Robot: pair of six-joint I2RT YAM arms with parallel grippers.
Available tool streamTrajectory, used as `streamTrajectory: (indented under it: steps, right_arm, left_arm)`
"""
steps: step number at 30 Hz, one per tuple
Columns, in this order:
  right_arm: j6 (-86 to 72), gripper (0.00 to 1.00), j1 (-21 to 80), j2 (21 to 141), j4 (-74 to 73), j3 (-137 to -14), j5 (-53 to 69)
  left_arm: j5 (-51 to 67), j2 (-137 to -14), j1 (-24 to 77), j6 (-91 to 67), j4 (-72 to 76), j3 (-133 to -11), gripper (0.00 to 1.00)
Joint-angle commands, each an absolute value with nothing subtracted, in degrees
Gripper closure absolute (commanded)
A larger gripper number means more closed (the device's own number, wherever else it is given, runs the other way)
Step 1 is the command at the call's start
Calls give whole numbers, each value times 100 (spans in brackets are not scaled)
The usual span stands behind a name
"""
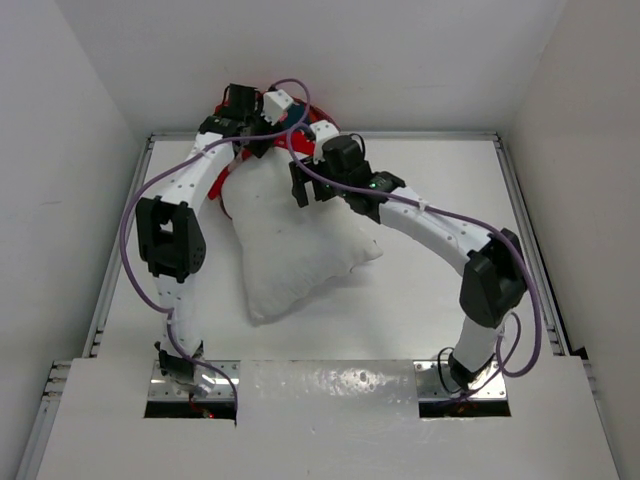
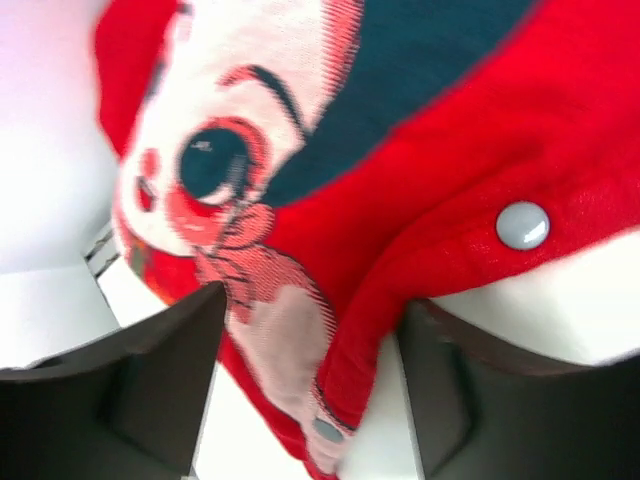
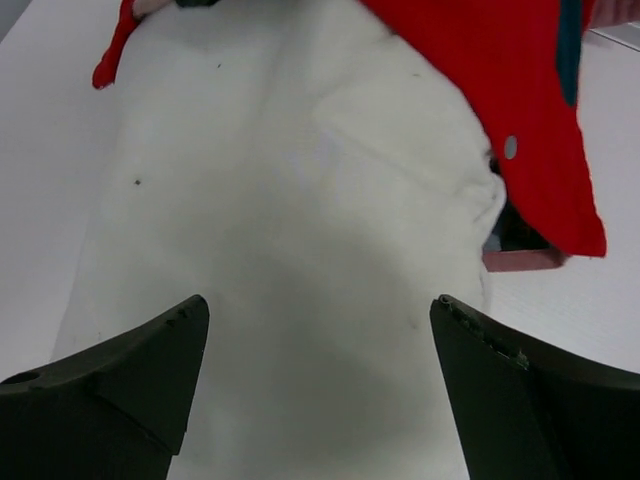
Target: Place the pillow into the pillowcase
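The pillow (image 1: 300,250) lies on the white table (image 1: 440,300) about mid-table, set at a slant, its near corner toward the arm bases and its far end reaching up under the two grippers; the pillowcase (image 2: 450,130) is bunched at that far end, near the back wall, its red cloth draped over the pillow's top edge while most of the white bulk lies bare outside it; the left gripper (image 2: 310,300) is at the mouth of the case, its dark fingers (image 2: 150,370) apart with the folded red hem running down between them; the hem seems to touch both fingers, but I cannot tell whether they pinch it; a grey snap button (image 2: 522,224) sits on the hem, and the printed face with a dark eye and teal hair fills the left wrist view above; the right gripper (image 3: 320,305) hangs over the pillow's upper part with its fingers spread wide and nothing held between them, the red edge of the case just beyond to its left.
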State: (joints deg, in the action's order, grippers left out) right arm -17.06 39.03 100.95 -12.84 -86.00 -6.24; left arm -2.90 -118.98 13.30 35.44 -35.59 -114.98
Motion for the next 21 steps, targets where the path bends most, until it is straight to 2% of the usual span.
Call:
streamTrajectory:
  steps: [1,2,3,4,5,9,10,11,12,14,15,16,18,19,20,21]
  right_arm:
    - [-1635,10,4016,10300,-897,-8947,-317]
    - [-1635,9,4060,10396,-905,-9060,-282]
    - [-1635,7,4087,10511,-940,-9122,-255]
    - [-1609,2,4157,10755,-984,-9193,-237]
    - [-1617,1,4201,10897,-1037,-9306,-298]
    - [-1977,1,4543,11723,-1002,-9570,-975]
    - [-2169,6,4596,12142,-1019,-9832,-1071]
    - [-2345,18,4597,12364,-1046,-10009,-1142]
    - [-2660,37,4518,12793,-1081,-10220,-1203]
    - [-2995,88,4395,13136,-1203,-10972,-1204]
    - [-3284,100,4212,13235,-1169,-11169,-908]
    - [-3409,100,4132,13262,-1021,-11284,-662]
    - [-3690,100,4035,12817,319,-10752,-527]
    - [-3944,100,4008,12545,960,-10314,-1049]
    - [-4051,100,4008,11994,2516,-9387,-1446]
    - [-4174,100,4008,11797,3314,-9039,-1824]
  left_arm:
    - [-607,-11873,1178,3375,-2988,-11435,39]
    - [-537,-11918,1160,3358,-3093,-11400,60]
    - [-414,-11918,1151,3357,-3181,-11408,73]
    - [-117,-11909,1134,3357,-3277,-11417,89]
    - [-1,-11874,1116,3357,-3452,-11417,100]
    - [1377,-11585,1081,3533,-4506,-11872,100]
    - [2102,-11567,1072,3620,-5187,-12239,100]
    - [2440,-11549,1072,3725,-5560,-12408,100]
    - [3087,-11497,1072,4014,-5885,-12645,100]
    - [3488,-11426,1072,4288,-6823,-12814,100]
    - [3681,-11356,1072,4498,-7073,-12901,100]
    - [3726,-11321,1072,4587,-7310,-12937,100]
    - [3744,-11093,1055,4492,-7550,-12789,100]
    - [3779,-11005,1046,4483,-7559,-12536,100]
    - [3797,-10943,1046,4491,-7567,-12438,100]
    - [3832,-10873,1046,4491,-7559,-12384,100]
